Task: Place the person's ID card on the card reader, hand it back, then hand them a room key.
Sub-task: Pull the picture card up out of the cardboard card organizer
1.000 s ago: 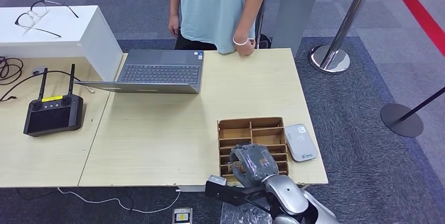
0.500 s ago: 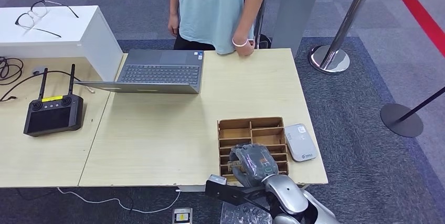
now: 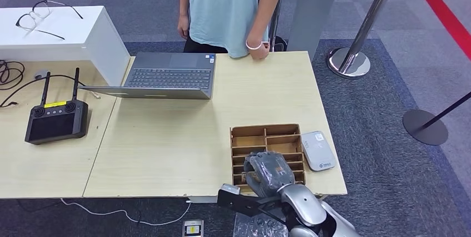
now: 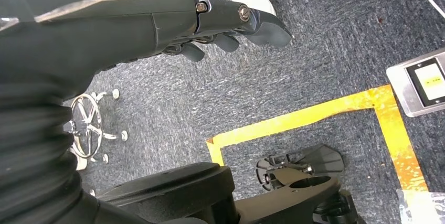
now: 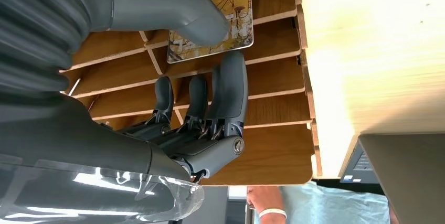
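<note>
The robot's right hand [image 3: 268, 173] reaches into the wooden tray [image 3: 266, 132] at five o'clock on the desk, thumb and fingers [image 5: 231, 85] open around a patterned key card [image 5: 220, 22] that stands in a slot. This looks like the room-key step. Next, lift the card free and carry it toward the person [image 3: 228, 9] at twelve o'clock; the left hand [image 4: 225, 30] hangs low, fingers curled, empty.

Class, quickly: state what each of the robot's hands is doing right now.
Left hand: fingers curled, holding nothing.
Right hand: thumb and fingers open around the room key card over the wooden tray.
</note>
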Robot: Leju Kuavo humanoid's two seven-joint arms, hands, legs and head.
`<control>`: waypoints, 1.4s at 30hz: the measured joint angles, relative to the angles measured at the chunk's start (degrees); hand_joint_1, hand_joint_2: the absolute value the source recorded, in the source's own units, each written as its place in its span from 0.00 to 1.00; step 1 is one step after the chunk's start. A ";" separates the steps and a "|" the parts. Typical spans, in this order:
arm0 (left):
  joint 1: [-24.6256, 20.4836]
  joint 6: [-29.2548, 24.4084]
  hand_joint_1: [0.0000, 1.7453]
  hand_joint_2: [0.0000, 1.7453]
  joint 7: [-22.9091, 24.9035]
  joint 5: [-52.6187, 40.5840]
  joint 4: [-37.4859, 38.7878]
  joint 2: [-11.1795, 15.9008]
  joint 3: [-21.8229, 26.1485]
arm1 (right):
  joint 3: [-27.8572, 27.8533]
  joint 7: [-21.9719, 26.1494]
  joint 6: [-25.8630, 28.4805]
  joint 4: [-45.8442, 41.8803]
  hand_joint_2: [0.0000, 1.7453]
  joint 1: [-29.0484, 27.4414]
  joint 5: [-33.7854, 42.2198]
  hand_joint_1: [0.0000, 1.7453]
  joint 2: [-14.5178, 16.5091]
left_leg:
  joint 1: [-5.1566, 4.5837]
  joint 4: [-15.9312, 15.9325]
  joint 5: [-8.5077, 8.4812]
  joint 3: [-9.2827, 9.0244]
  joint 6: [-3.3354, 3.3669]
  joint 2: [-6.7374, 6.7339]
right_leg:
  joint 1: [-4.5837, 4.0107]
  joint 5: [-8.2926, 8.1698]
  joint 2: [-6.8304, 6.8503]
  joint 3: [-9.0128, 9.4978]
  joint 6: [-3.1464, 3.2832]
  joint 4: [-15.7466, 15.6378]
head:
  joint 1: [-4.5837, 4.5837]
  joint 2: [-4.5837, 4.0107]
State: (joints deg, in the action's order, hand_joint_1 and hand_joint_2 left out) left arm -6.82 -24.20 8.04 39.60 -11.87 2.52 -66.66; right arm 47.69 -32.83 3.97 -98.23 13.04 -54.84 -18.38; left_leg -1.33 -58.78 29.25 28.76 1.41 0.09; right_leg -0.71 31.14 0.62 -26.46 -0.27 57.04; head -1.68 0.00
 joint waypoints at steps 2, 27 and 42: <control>0.00 0.00 0.00 1.00 -0.07 -0.01 0.00 -0.01 0.00 | 0.00 0.00 -0.01 -0.03 1.00 0.12 0.01 0.57 0.09 | 0.00 0.00 0.00 0.00 0.00 0.00 | 0.00 0.00 0.00 0.00 0.00 0.00 | 0.00 0.00; 0.00 0.00 0.00 1.00 0.01 -0.35 0.00 -0.03 0.00 | 0.04 0.48 0.77 0.66 1.00 1.51 1.05 0.57 0.60 | 0.00 0.00 0.00 0.00 0.00 0.00 | 0.00 0.00 0.00 0.00 0.00 0.00 | 0.00 0.00; -0.01 0.00 0.00 1.00 0.01 -0.35 0.00 -0.03 0.00 | 0.49 0.52 0.84 2.58 1.00 1.53 1.42 0.58 0.74 | 0.00 0.00 0.00 0.00 0.00 0.00 | 0.00 0.00 0.00 0.00 0.00 0.00 | 0.00 0.00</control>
State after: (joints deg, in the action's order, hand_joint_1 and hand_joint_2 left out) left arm -6.82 -24.20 8.04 39.26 -11.87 2.49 -66.66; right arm 48.18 -32.30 4.81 -95.64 14.56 -53.42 -17.64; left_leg -1.33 -58.78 29.25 28.76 1.41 0.09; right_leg -0.71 31.14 0.62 -26.47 -0.27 57.04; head -1.68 0.00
